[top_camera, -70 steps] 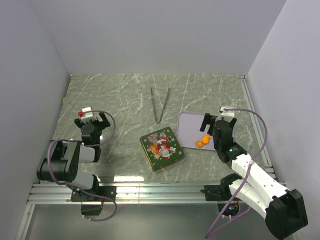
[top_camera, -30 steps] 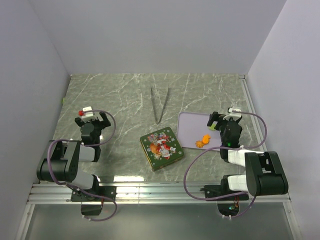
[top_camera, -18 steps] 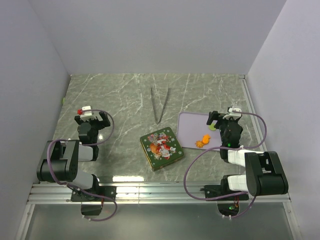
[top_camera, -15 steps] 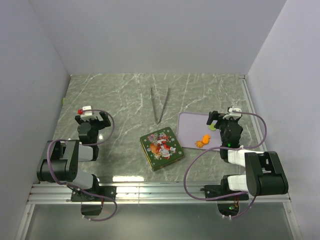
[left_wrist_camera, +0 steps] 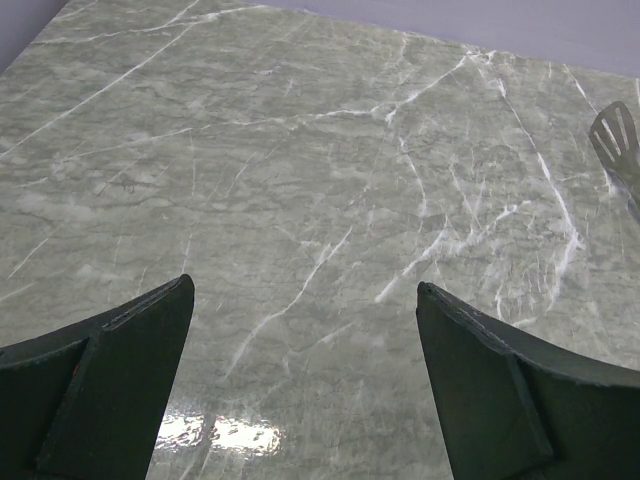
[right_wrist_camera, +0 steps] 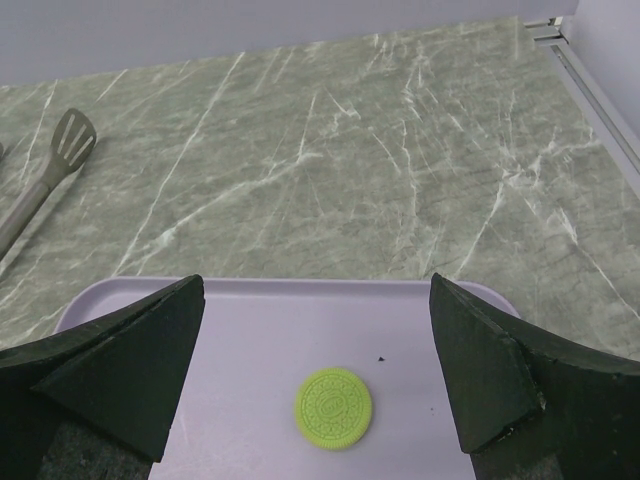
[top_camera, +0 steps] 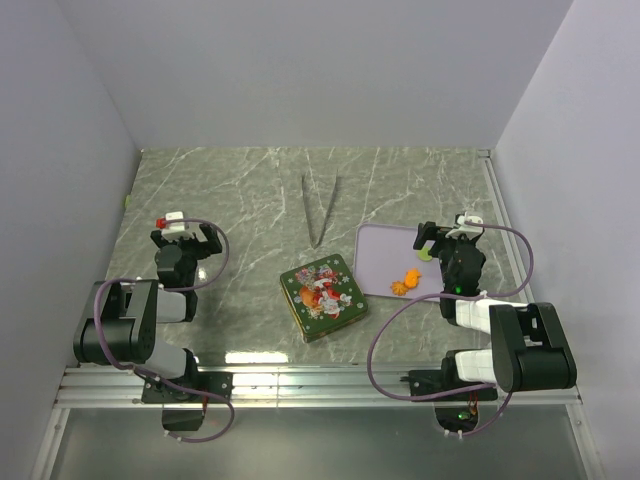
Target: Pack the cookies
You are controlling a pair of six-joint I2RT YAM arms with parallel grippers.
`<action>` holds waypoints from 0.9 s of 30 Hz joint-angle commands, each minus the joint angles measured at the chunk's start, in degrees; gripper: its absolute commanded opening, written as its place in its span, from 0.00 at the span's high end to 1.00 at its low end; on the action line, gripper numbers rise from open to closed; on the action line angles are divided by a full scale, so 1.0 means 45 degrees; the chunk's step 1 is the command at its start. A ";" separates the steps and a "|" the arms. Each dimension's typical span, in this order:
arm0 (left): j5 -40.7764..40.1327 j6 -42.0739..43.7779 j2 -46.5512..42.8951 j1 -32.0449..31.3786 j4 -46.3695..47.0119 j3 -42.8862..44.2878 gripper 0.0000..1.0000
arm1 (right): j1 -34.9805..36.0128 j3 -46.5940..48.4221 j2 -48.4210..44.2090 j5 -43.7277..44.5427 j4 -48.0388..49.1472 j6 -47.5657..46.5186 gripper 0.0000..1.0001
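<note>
Several small orange cookies [top_camera: 405,282] lie in a cluster at the near edge of a lilac tray [top_camera: 380,250]. A round green sandwich cookie [right_wrist_camera: 334,408] lies on the same tray [right_wrist_camera: 240,330], just before my right gripper; it also shows in the top view [top_camera: 427,254]. My right gripper [right_wrist_camera: 315,285] is open and empty, at the tray's right side [top_camera: 447,240]. My left gripper [top_camera: 184,240] is open and empty over bare table at the left [left_wrist_camera: 303,290]. The orange cookies are out of both wrist views.
A square green tin with a red and white printed lid [top_camera: 323,297] sits shut between the arms. Metal tongs [top_camera: 320,208] lie behind it, also in the right wrist view [right_wrist_camera: 60,150] and left wrist view [left_wrist_camera: 618,135]. Walls enclose the marble table.
The right arm has shifted and turned its gripper a little at the tray's right side. In the last second the arms have moved only slightly.
</note>
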 commanded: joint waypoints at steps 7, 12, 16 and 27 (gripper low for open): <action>0.0279 0.0215 -0.0128 0.0049 0.0442 0.0306 0.01 | -0.0039 -0.0046 -0.0081 -0.0042 0.0752 -0.0158 0.00; 0.0279 0.0215 -0.0128 0.0029 0.0461 0.0325 0.01 | -0.0020 -0.0046 -0.0081 -0.0023 0.0752 -0.0158 0.00; 0.0279 0.0196 -0.0128 0.0049 0.0423 0.0326 0.01 | -0.0039 -0.0046 -0.0081 -0.0023 0.0732 -0.0158 0.00; 0.0240 0.0215 -0.0069 0.0029 0.0364 0.0365 0.00 | -0.0039 -0.0046 -0.0100 -0.0042 0.0752 -0.0158 0.00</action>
